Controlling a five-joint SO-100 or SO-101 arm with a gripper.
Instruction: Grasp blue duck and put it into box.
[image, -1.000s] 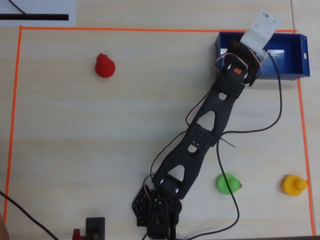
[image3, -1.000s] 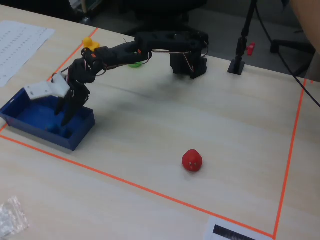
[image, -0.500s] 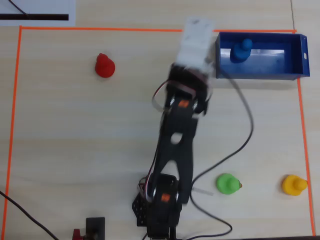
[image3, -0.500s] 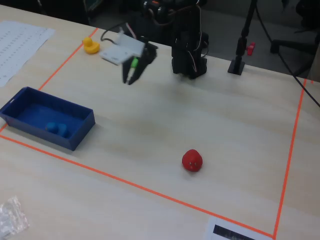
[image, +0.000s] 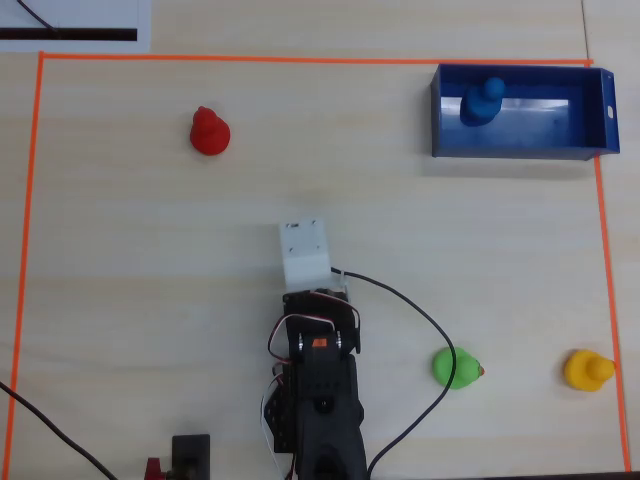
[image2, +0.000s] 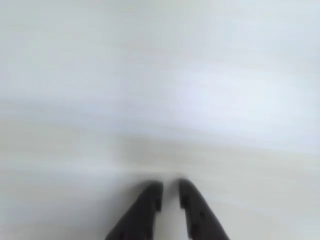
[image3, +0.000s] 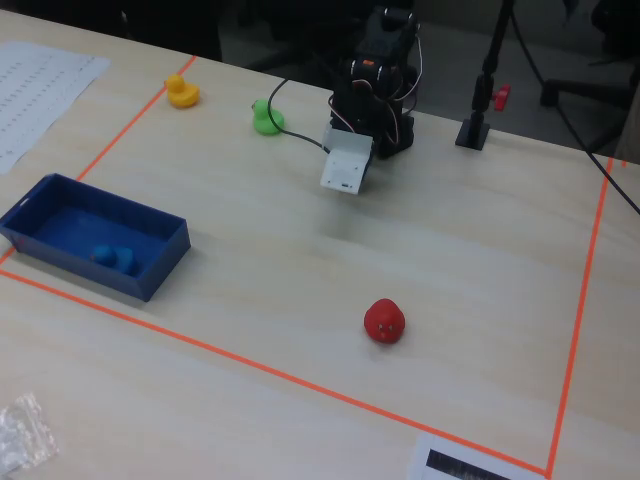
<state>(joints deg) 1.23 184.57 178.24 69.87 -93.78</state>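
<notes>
- Fingers (image2: 150, 200) of the gripper (image2: 170, 196) rise from the bottom edge of the wrist view as two dark prongs, nearly together with only a thin gap between their tips and nothing held between them.
- Beyond them the wrist view shows only a blurred pale surface.
- In the overhead view the arm (image: 318, 400) sits at bottom centre, folded back, with its white wrist housing (image: 304, 251) pointing up toward mid-frame; the fingertips themselves are hidden there.
- The blue duck (image: 481, 101) stands inside the box (image: 520, 148) at the upper right of the overhead view, near the box's left wall.
- In the fixed view the same duck (image3: 116, 256) lies on the floor of the box (image3: 150, 270) at the left side of the frame.
- A red duck (image: 210, 131) sits on the table (image: 150, 260) at upper left of the overhead view, well apart from the arm.
- A green duck (image: 455, 367) and a yellow duck (image: 587, 370) sit at lower right.
- Orange tape (image: 30, 200) outlines the work area, and a black cable (image: 420, 340) loops just right of the arm.
</notes>
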